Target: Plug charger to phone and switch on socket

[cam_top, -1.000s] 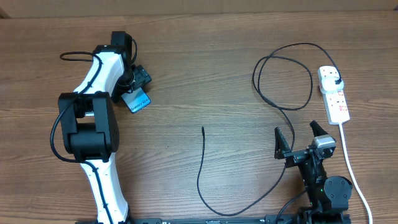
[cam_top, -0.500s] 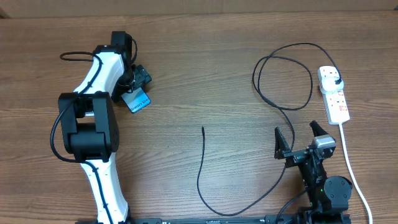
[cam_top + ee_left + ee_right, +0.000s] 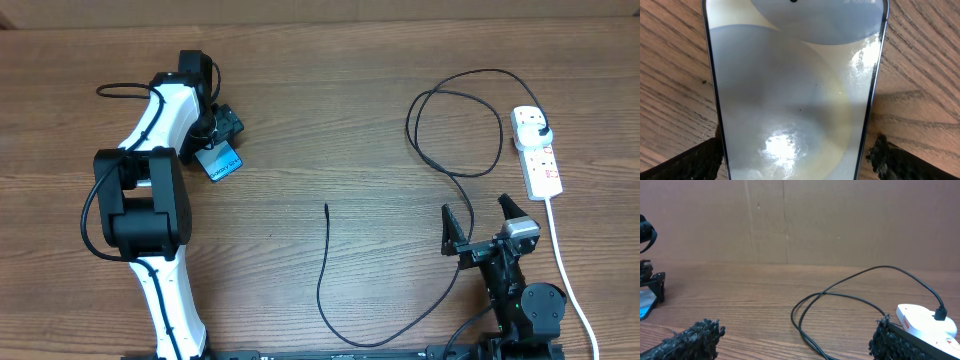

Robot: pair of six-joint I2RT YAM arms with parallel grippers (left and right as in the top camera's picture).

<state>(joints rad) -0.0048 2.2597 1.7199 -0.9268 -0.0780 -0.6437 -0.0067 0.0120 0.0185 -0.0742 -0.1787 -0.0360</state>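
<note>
Phone (image 3: 219, 160) lies face up on the wooden counter (image 3: 330, 110) directly beneath the left claw (image 3: 796, 160), its glossy screen filling the wrist view. The claw's dark fingers (image 3: 695, 160) sit at either long edge, and they merely flank the body without pinching it. The charger (image 3: 326, 215) rests with its small connector tip well apart from that claw, out toward the right claw's side. Its thin black cable trails back, passes just beside the right claw (image 3: 475, 210) and loops ahead of it to a plug head (image 3: 541, 133) already seated in the socket (image 3: 540, 165). The white strip lies ahead and to the outside of the right claw, which stands spread wide and empty above the counter. The risks look plain enough. Smooth edges could let the phone skid or twist if the left claw closes off-centre. A cable this fine, lying flat on the wood, may slip out of a pinch. Any pull on the tip could drag the loop against the right claw, tug the plug head loose or slide the strip. A careless press among the red-marked switches might also hit the wrong one.
</note>
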